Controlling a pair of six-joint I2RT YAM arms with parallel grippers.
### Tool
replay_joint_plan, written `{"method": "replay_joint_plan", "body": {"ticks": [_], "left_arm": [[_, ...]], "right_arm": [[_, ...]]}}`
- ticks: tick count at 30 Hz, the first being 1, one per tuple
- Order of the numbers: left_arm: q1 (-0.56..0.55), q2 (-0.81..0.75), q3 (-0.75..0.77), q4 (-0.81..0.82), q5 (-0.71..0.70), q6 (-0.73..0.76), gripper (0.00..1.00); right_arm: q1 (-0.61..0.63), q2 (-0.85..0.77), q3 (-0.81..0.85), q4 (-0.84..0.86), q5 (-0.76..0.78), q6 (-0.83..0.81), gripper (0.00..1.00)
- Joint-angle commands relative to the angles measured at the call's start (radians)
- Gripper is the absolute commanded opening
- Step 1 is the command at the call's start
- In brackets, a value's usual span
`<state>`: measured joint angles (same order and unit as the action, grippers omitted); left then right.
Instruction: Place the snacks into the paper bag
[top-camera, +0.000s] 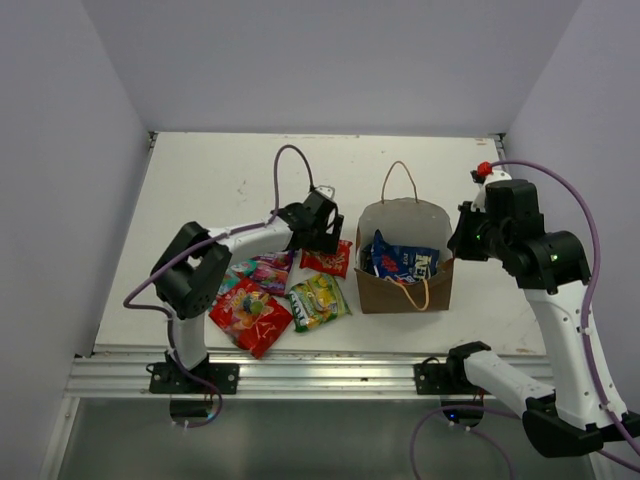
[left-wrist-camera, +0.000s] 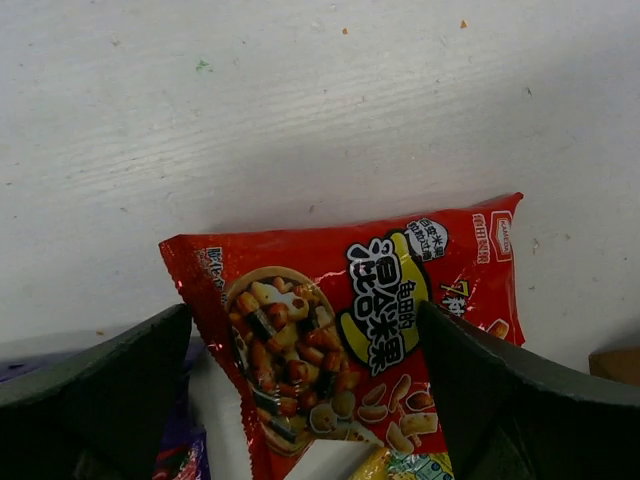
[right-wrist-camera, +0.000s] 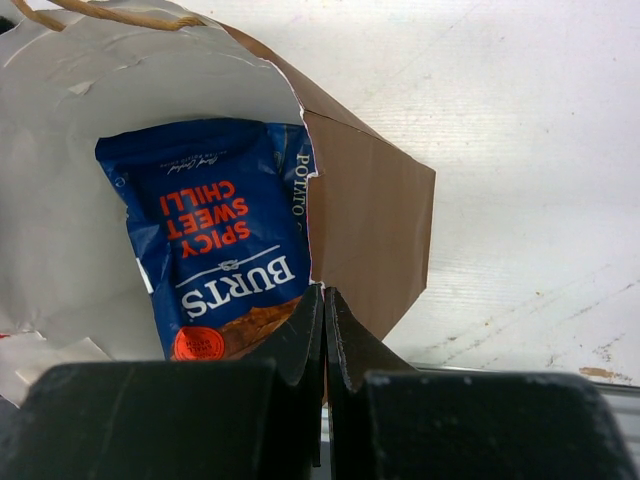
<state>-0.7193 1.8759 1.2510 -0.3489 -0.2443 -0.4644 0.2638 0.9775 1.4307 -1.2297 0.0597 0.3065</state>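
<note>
The red cracker packet (left-wrist-camera: 340, 330) lies flat on the table (left-wrist-camera: 300, 100), between the fingers of the left gripper (left-wrist-camera: 300, 400). Its jaws are spread wide, with one finger toward each short end of the packet. White tabletop stretches ahead of the fingertips. Back toward the wrist, a yellow-green packet (left-wrist-camera: 420, 465) overlaps the red packet's near edge.

The paper bag (right-wrist-camera: 370, 220) stands ahead and left of the right gripper (right-wrist-camera: 323, 330), mouth open, with a blue chip bag (right-wrist-camera: 225, 240) upright against its white lining. This gripper's jaws are pressed together with nothing seen between them, close to the bag's brown side wall. Open tabletop lies to their right.
</note>
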Motion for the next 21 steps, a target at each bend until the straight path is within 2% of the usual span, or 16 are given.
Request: {"method": "replay_joint_plan", "body": {"ticks": [1,3,4,5,6,7,10,14,16,17,21], "left_arm": [[0.004,0.035,0.030,0.045,0.085,-0.043,0.98],[0.001,0.043,-0.007,0.045,0.088,-0.049,0.92],[0.000,0.039,-0.021,0.044,0.076,-0.049,0.56],[0.001,0.023,-0.047,0.047,0.070,-0.049,0.41],[0.001,0.013,-0.054,0.050,0.062,-0.045,0.06],[0.001,0.002,-0.055,0.042,0.021,-0.045,0.00],[0.001,-0.078,-0.024,-0.025,-0.053,-0.037,0.00],[-0.025,-0.274,0.155,-0.073,-0.127,-0.011,0.00],[-0.074,-0.326,0.236,-0.068,-0.138,0.009,0.00],[-0.097,-0.355,0.328,-0.073,-0.153,0.032,0.00],[-0.273,-0.356,0.527,-0.067,-0.159,0.081,0.00]], "right_arm": [[0.003,-0.006,0.028,0.029,-0.003,-0.004,0.00],[0.003,-0.007,0.025,0.033,-0.004,-0.003,0.00],[0.003,-0.005,0.022,0.036,-0.003,-0.004,0.00],[0.003,-0.003,0.020,0.038,-0.006,-0.003,0.00],[0.003,-0.003,0.017,0.039,-0.011,-0.001,0.00],[0.003,-0.003,0.016,0.044,-0.011,-0.001,0.00],[0.003,0.000,0.008,0.052,-0.020,0.002,0.00],[0.005,0.003,0.008,0.052,-0.018,0.002,0.00],[0.003,0.003,0.008,0.053,-0.015,0.002,0.00],[0.003,0.003,0.008,0.053,-0.015,0.002,0.00],[0.003,0.009,0.002,0.056,-0.024,0.005,0.00]]}}
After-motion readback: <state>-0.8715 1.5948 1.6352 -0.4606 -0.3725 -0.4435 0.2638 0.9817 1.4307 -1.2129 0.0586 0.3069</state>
